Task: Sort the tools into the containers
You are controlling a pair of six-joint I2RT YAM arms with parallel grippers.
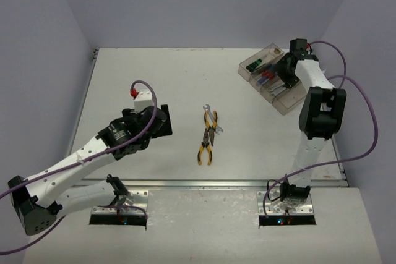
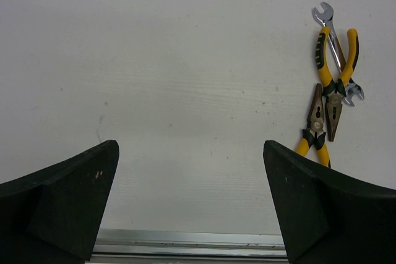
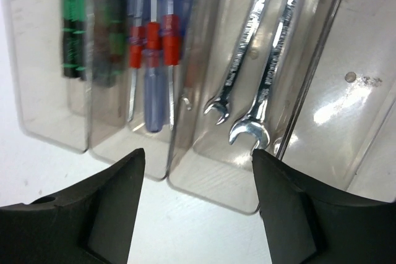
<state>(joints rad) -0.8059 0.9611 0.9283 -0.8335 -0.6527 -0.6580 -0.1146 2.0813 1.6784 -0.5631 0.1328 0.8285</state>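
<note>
Two yellow-and-black pliers (image 1: 212, 129) (image 1: 205, 151) lie end to end at the table's middle, the upper one across a silver wrench (image 1: 210, 114). In the left wrist view the pliers (image 2: 335, 81) and wrench (image 2: 326, 20) lie at the upper right. My left gripper (image 1: 166, 122) (image 2: 192, 202) is open and empty, left of them. The four-bin clear tray (image 1: 291, 106) sits at the back right. My right gripper (image 1: 278, 88) (image 3: 198, 208) hovers open and empty over it. The bins hold green-black screwdrivers (image 3: 73, 29), blue-red screwdrivers (image 3: 151, 60) and two wrenches (image 3: 272, 72). The fourth bin (image 3: 346, 122) holds nothing.
A metal rail (image 2: 185, 242) runs along the table's near edge, just below my left fingers. White walls close in the table on the left, back and right. The tray lies at an angle close to the right edge.
</note>
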